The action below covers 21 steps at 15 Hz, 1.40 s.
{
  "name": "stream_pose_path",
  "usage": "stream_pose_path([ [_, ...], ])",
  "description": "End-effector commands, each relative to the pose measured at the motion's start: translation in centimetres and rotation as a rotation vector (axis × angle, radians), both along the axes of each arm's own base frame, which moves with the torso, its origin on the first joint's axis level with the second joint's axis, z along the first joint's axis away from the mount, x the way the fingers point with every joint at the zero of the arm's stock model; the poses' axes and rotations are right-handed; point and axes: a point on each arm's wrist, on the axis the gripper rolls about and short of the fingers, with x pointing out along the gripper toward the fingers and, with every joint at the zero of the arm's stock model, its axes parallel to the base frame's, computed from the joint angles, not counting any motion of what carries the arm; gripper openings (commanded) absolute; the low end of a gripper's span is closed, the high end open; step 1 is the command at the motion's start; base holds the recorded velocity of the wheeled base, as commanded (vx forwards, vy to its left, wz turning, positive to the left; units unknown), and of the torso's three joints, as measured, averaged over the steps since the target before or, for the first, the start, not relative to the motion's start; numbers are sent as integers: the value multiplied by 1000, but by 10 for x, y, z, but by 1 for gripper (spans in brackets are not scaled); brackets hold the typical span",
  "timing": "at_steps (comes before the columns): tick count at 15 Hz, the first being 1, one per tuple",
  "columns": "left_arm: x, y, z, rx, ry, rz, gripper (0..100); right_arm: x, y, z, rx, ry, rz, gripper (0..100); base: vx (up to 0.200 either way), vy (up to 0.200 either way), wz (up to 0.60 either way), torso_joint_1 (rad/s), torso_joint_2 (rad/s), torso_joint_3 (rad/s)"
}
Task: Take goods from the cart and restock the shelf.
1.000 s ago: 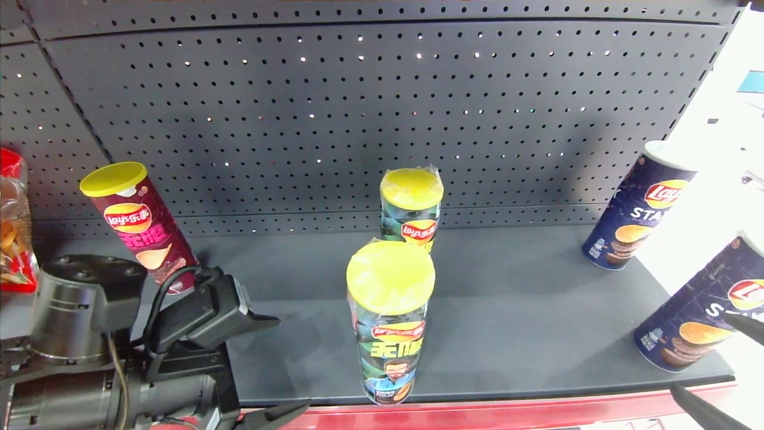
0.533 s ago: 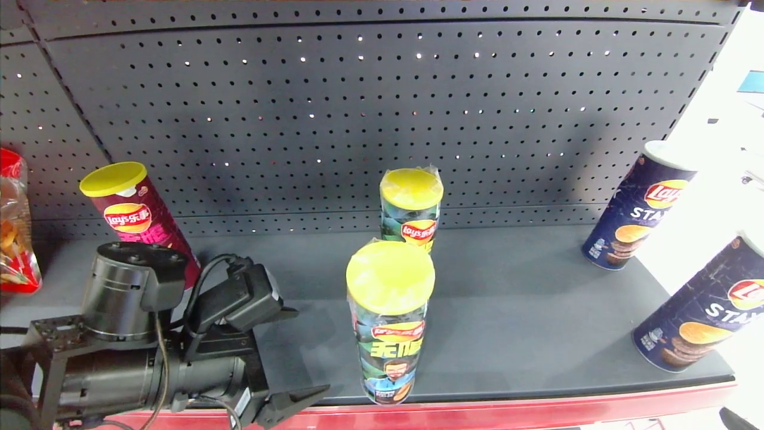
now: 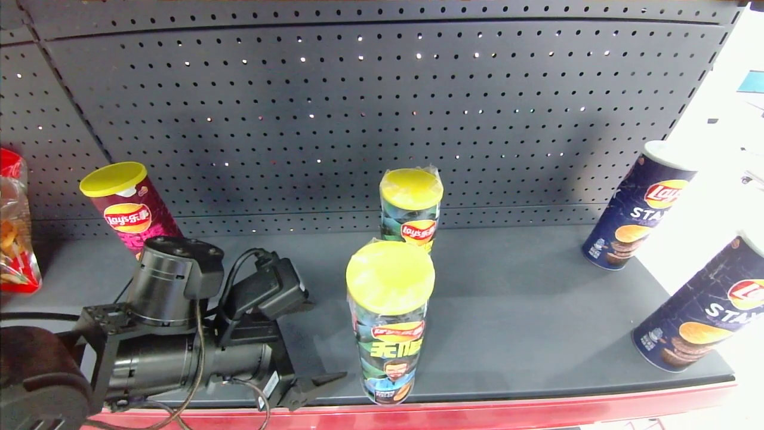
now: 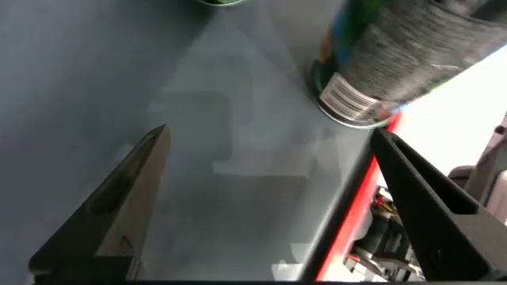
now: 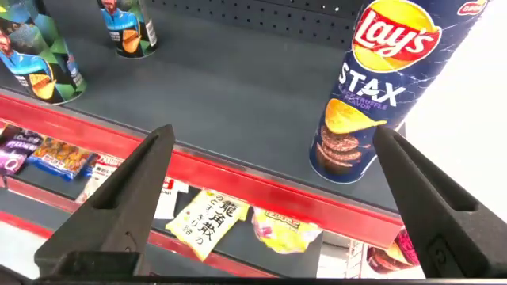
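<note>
Head view: left gripper (image 3: 327, 341) spread wide and empty, low over the shelf (image 3: 507, 310); green can (image 3: 389, 322) upright just past its tips.
Left wrist view: barcode (image 4: 348, 99) at the can's base, ahead of the fingers.
Right wrist view: right gripper (image 5: 273, 134) open, empty; dark-blue can (image 5: 372, 87) upright beyond it.

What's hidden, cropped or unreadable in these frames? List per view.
Head view: the maroon can has its lower part hidden behind the left arm.
Head view: the red snack bag is cut off by the picture's left edge.
Head view: the nearest blue can has its top cropped at the right edge and lost in glare.
Left wrist view: the front green can is blurred and its upper part is out of frame.
</note>
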Motion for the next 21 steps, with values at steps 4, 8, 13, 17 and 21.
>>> stream_pose_path([
  [4, 9, -5, -1, 3, 1, 2, 100, -1, 0, -1, 0, -3, -2, 100, 0, 0, 0, 0, 0, 0],
  [8, 13, -8, 1, -1, -8, 4, 100, -1, -1, -2, 1, -4, -4, 100, 0, 0, 0, 0, 0, 0],
  [13, 20, -12, -1, -3, -28, 14, 100, -1, 0, -2, 1, -4, -21, 100, 0, 0, 0, 0, 0, 0],
  [17, 14, -12, -8, 11, -10, 2, 100, -1, 0, -1, 2, -7, -21, 100, 0, 0, 0, 0, 0, 0],
  [21, 10, -10, -10, 14, -3, 0, 100, -1, 0, -1, 2, -7, -21, 100, 0, 0, 0, 0, 0, 0],
])
